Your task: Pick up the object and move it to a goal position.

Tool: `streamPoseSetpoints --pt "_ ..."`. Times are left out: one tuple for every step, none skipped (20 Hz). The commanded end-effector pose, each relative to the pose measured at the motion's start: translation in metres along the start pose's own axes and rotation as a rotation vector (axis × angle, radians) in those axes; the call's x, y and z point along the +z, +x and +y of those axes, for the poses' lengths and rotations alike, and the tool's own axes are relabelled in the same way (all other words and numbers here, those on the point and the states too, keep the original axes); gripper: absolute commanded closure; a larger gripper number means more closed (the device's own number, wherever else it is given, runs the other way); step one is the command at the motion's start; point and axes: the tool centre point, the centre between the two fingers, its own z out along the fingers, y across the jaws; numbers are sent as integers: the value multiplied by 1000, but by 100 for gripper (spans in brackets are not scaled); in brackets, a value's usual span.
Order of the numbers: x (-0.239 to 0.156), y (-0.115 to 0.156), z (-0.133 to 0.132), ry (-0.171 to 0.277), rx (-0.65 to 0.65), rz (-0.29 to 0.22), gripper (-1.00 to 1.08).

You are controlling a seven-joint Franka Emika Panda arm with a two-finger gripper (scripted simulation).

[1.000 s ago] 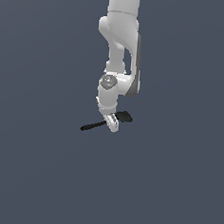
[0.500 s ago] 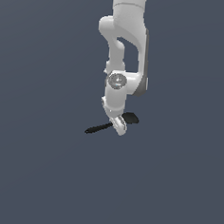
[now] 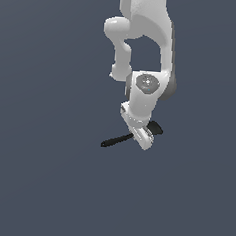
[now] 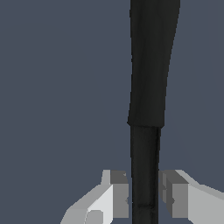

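Observation:
The object is a thin black utensil (image 3: 117, 139) with a slim handle pointing to the exterior view's left and a wider flat head (image 3: 155, 128) on the right. It is held off the ground, tilted slightly. My gripper (image 3: 142, 138) is shut on its middle, below the white arm. In the wrist view the utensil (image 4: 148, 87) runs between the two grey fingertips (image 4: 119, 194), and both pads press against it. My gripper (image 4: 146, 194) holds the narrow part, and the wider part extends away from the camera.
A plain dark grey-blue ground (image 3: 40, 174) fills both views. The white arm (image 3: 146, 42) rises above the gripper. No goal marker or other object shows.
The arm has carried the utensil toward the exterior view's right and slightly lower in the picture. The grip on it has not changed.

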Motion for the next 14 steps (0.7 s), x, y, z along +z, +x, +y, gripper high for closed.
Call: streamPoseSetpoints --pt "-15 -8 -21 1 1 1 108" --pt "-20 -11 -28 1 1 1 108" --pt "-25 -14 -36 1 1 1 108" --pt "-30 -17 -43 1 1 1 108" --pt "-34 -19 -50 1 1 1 108" --pt "-39 -22 -57 1 1 1 108" --pt "-43 -24 -64 1 1 1 108" --pt "-47 -27 -70 1 0 1 108" --pt "-52 -29 -76 1 0 1 108" --pt "-55 -31 -82 1 0 1 108" --pt "-59 -34 -88 1 0 1 108" --pt "-63 -36 -94 1 0 1 108" --pt "-67 -38 -100 2 0 0 108" --pt "-70 -40 -105 2 0 0 108"
